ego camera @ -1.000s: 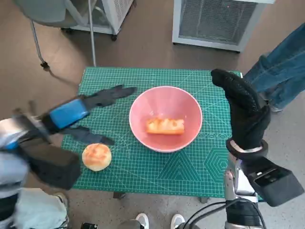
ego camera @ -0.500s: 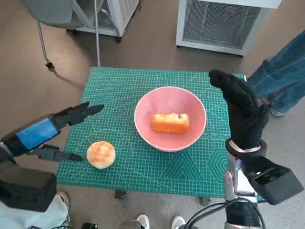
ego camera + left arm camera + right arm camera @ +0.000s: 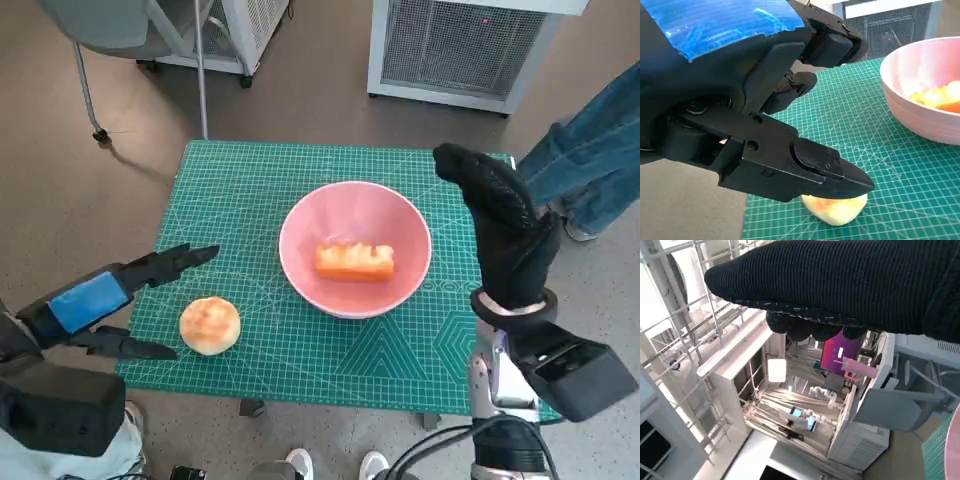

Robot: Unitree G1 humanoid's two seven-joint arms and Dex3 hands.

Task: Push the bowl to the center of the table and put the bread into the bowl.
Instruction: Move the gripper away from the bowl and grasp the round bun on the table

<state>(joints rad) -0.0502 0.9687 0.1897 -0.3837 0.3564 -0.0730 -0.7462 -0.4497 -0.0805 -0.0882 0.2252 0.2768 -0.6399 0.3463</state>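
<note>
Golden round bread (image 3: 209,325) sits just beside your left hand (image 3: 105,297) — fingers spread, empty — well apart from your right hand (image 3: 505,222), whose grip you cannot tell.

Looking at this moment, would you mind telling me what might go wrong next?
The round golden bun lies near the green cutting mat's front-left edge, so the open left robot hand closing in could nudge it off. The pink bowl already holds an orange bread slice, leaving less room. The gloved right robot hand hovers beside the bowl and might bump it.
</note>
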